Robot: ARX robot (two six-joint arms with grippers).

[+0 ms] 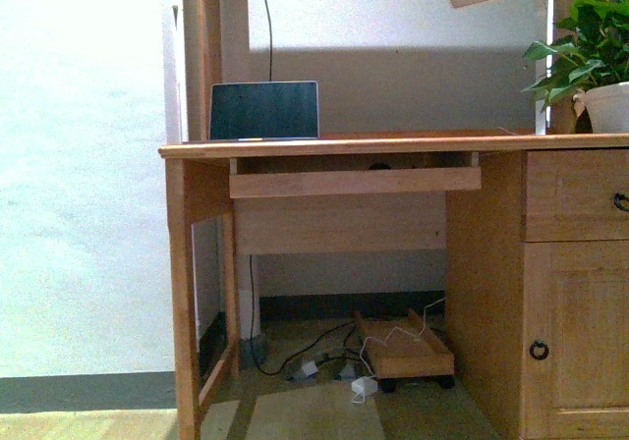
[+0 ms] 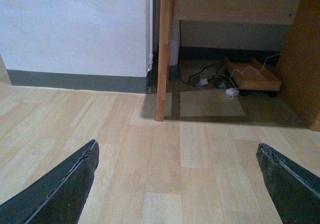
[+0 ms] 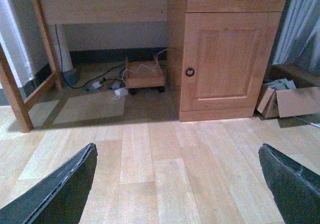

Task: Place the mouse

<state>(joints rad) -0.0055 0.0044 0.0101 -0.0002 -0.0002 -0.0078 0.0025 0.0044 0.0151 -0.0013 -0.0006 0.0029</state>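
Left gripper (image 2: pixel 176 149) and right gripper (image 3: pixel 176 149) both hang spread wide and empty, low over the wooden floor (image 3: pixel 145 184). Well apart from both, up on the desk (image 1: pixel 393 146), the mouse (image 1: pixel 378 165) is only a small dark lump above the pull-out tray (image 1: pixel 354 182); its heading and long axis cannot be told

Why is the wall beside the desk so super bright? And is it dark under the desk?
Front view: glare washes the wall left of the desk almost pure white. Left wrist view: the wall looks evenly lit; the desk throws a shadow on the floor. Right wrist view: dim beneath the desk.
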